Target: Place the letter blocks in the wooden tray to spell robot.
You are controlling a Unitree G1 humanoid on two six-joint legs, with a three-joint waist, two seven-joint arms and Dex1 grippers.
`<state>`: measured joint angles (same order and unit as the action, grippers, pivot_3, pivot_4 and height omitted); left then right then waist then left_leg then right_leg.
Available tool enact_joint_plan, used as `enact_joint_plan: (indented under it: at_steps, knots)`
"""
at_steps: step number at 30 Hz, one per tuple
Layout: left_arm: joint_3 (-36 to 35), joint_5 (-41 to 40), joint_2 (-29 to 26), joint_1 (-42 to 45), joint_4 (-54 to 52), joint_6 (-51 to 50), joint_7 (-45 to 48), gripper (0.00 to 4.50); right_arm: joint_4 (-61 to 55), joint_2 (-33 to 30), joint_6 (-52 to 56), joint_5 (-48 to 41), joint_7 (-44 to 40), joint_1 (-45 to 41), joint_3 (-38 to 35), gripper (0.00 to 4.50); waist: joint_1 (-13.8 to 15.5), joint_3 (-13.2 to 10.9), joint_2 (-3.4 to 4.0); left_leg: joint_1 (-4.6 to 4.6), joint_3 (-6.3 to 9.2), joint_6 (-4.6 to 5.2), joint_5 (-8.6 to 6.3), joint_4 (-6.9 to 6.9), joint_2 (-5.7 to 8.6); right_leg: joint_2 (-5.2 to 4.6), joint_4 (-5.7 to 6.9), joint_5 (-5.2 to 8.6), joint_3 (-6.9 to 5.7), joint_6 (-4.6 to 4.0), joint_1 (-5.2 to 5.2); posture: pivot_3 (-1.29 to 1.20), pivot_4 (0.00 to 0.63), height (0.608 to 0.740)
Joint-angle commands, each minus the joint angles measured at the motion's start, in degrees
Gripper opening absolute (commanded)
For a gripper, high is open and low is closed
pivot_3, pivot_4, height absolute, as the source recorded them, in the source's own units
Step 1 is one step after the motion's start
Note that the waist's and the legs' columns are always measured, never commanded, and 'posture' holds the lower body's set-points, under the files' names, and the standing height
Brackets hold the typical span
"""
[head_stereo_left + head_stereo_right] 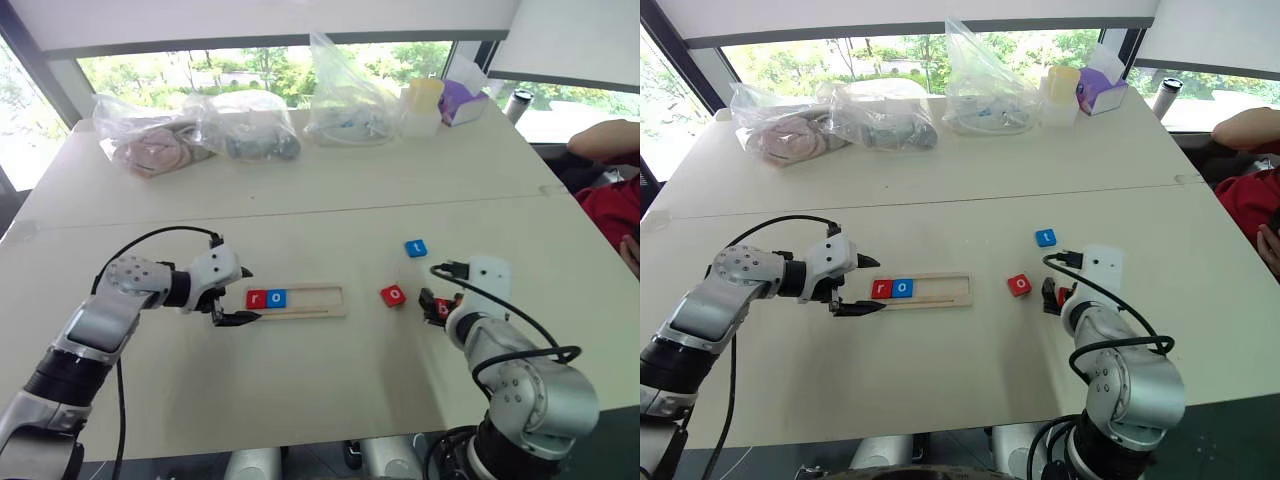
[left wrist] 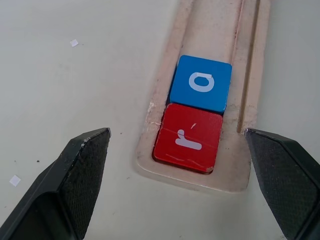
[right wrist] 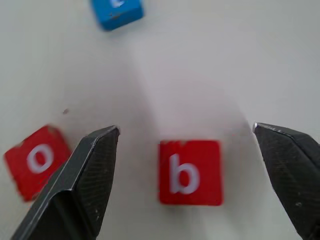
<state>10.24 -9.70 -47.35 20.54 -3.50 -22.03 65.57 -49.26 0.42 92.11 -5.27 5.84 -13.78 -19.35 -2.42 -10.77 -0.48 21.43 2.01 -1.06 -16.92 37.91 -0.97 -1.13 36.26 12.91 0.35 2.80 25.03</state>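
Two of five blocks seated in tray; both claws wide open, empty.

Tray (image 1: 300,300) lies mid-table, red r (image 1: 256,298) and blue o (image 1: 277,297) touching at its left end, the rest of the slot bare. Red o (image 1: 393,295), blue t (image 1: 416,248) and red b (image 3: 190,172) lie loose on the table (image 1: 320,200) to the tray's right. Left gripper (image 2: 180,185) straddles the tray's left end, fingers apart and touching nothing. Right gripper (image 3: 187,165) hovers over b, jaws spread either side, gripping nothing. Plastic bags (image 1: 200,135) sit at the far edge.
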Motion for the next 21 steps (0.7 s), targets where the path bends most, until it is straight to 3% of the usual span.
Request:
enact_joint_plan:
  at_steps: [1, 5, 7, 11, 14, 18, 21]
  knots:
    - [-3.1, -2.2, -2.4, -1.2, -2.4, -1.4, 1.6, 4.50, -0.6, -11.8, 0.4, -6.1, -9.7, -5.5, -4.8, 4.49, -0.1, -0.1, 0.02, 0.00, -0.03, 0.00, 0.00, 0.00, 0.00, 0.00, 0.00, 0.00, 0.04, 0.01, 0.02, 0.00, 0.150, 0.740]
    - [-4.4, -6.4, -4.0, -1.3, -5.6, -5.2, 4.2, 4.50, 6.2, -34.2, -0.9, -22.8, -35.3, -4.7, -7.5, 4.49, 0.0, -0.1, -0.08, 0.00, -0.31, 0.03, -0.02, -0.02, 0.04, -0.01, -0.06, -0.03, 0.38, 0.12, 0.12, 0.00, 0.150, 0.740]
    - [-4.4, -7.5, -4.6, -0.9, -6.9, -6.4, 5.1, 4.50, 7.7, -44.5, -14.1, -24.4, -47.7, 2.4, -4.6, 4.49, 0.3, -0.1, -0.21, -0.01, -0.24, 0.17, -0.10, -0.06, 0.02, 0.09, -0.12, 0.01, 0.38, 0.14, 0.06, 0.00, 0.150, 0.740]
    - [-5.8, -10.9, -7.1, -0.6, -11.3, -10.0, 7.4, 4.50, 18.2, -55.9, -42.8, -19.7, -66.7, 14.5, -0.9, 4.49, 0.5, -0.2, -0.27, -0.02, -0.28, 0.56, -0.32, -0.06, -0.01, 0.22, -0.15, 0.07, 0.40, 0.42, 0.02, 0.00, 0.150, 0.740]
    - [-7.2, -13.4, -9.4, -1.3, -14.5, -12.4, 8.3, 4.50, 29.0, -58.9, -58.1, -16.1, -72.8, 15.3, 2.8, 4.49, -0.2, -0.3, -0.51, -0.04, -0.51, 0.57, -0.33, 0.02, 0.00, 0.19, -0.17, 0.07, 0.55, 0.45, 0.04, 0.00, 0.150, 0.740]
    - [-8.4, -14.3, -11.3, -2.7, -16.3, -13.6, 7.4, 4.50, 42.5, -59.3, -74.5, -10.6, -76.8, 10.2, 8.8, 4.49, -0.1, -0.4, -0.57, -0.15, -0.75, 0.56, -0.32, 0.14, 0.01, 0.21, -0.13, 0.09, 0.84, 0.32, 0.03, 0.00, 0.150, 0.740]
    - [-9.0, -14.5, -11.6, -3.6, -16.6, -13.9, 6.5, 4.50, 47.3, -58.8, -80.1, -8.2, -77.8, 7.5, 12.0, 4.49, 0.0, -0.4, -0.58, -0.15, -0.73, 0.55, -0.31, 0.19, 0.01, 0.25, -0.07, 0.08, 0.87, 0.30, 0.03, 0.00, 0.150, 0.740]
